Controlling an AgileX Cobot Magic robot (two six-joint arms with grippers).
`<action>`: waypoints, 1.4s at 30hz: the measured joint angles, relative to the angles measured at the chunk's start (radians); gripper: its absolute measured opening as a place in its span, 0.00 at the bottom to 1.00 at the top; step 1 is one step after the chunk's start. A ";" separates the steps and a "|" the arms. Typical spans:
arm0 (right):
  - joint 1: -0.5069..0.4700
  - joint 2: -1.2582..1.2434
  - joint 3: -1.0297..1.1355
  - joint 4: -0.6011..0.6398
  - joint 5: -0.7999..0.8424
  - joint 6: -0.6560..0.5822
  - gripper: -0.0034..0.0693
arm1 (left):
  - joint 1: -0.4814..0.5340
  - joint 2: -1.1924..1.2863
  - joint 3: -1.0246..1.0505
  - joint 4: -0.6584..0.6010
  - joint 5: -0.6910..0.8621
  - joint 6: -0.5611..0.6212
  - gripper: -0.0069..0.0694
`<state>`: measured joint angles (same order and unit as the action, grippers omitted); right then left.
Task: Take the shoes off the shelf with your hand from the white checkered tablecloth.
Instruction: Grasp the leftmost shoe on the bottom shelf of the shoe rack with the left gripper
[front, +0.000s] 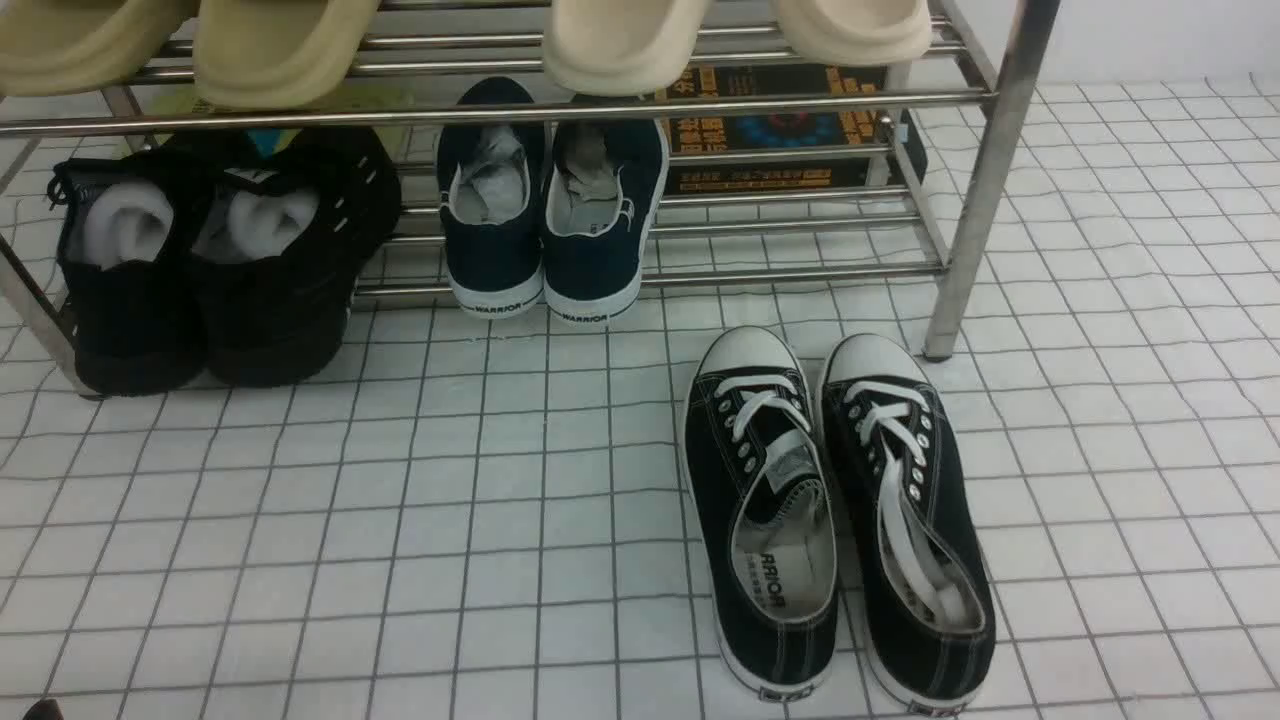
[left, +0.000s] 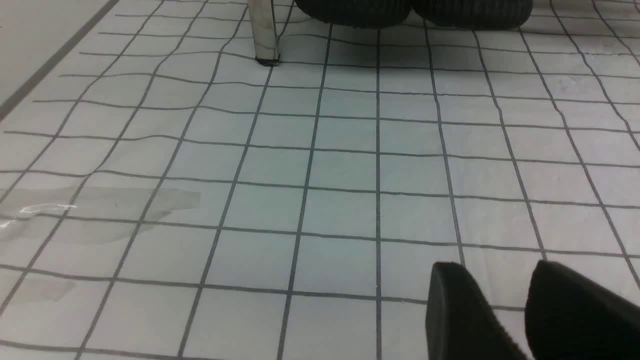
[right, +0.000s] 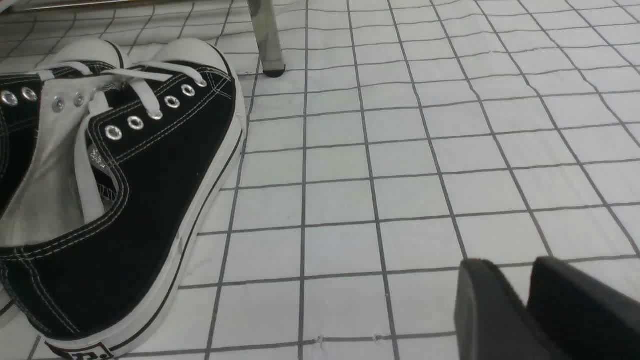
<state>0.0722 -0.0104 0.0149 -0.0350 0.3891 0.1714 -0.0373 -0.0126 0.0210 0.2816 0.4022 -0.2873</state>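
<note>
On the shelf's (front: 820, 272) lower tier, toward its left end, the black sneakers (front: 270, 300) could snag on the steel bars if the partly spread left claw (left: 492, 295) pulls crookedly; the right claw (right: 505, 295) is slightly open.

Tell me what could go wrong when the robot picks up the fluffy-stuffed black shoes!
The black shoes sit close together, so grabbing one might bump its partner. Their white stuffing might fall out. The metal bar runs above their backs, so lifting straight up could knock it.
</note>
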 joint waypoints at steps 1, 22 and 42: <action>0.000 0.000 0.000 0.000 0.001 0.000 0.26 | 0.000 0.000 0.000 0.000 0.000 0.000 0.41; 0.000 0.000 0.000 -0.001 0.001 0.000 0.30 | 0.000 0.000 0.000 0.000 0.000 0.000 0.41; 0.000 0.000 0.000 -0.001 0.001 0.000 0.34 | 0.000 0.000 0.006 -0.267 -0.107 -0.477 0.41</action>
<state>0.0722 -0.0104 0.0149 -0.0359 0.3900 0.1714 -0.0373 -0.0126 0.0274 0.0148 0.2947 -0.7646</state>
